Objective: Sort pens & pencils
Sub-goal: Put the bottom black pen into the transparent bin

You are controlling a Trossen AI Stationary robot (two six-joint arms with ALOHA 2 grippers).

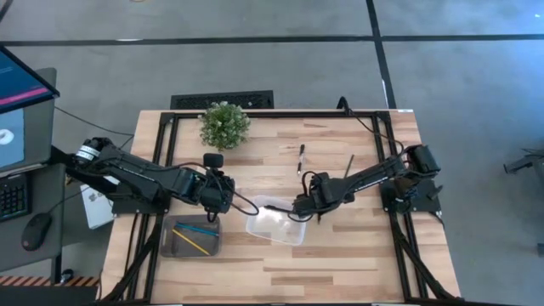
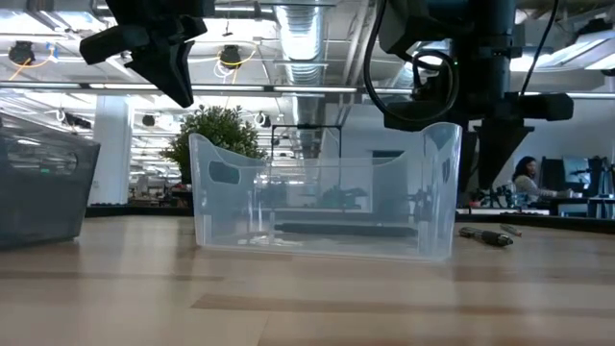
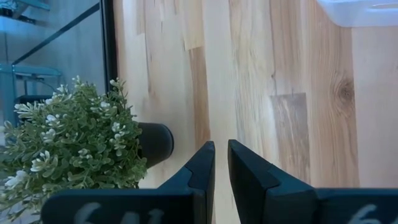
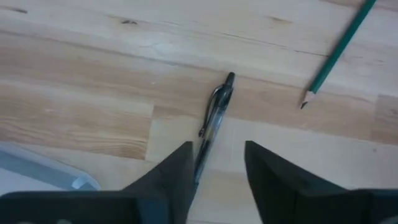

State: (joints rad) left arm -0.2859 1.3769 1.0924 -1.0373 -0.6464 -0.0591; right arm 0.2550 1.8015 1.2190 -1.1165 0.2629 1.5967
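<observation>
Black, slim, with a clip, a pen (image 4: 214, 115) lies on the counter (image 4: 93, 93) ahead of the right claw (image 4: 217, 165), lengthwise away from its parted fingers.

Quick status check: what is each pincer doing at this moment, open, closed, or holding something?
Left pincer: nearly closed, holding nothing, near the plant.
Right pincer: open, empty, above the table just past the clear bin; a black pen lies ahead.

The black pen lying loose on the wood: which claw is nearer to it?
Right. The right claw hangs just over the black pen, fingers apart, by the clear bin. The left claw sits left of that bin, near the grey tray.
</observation>
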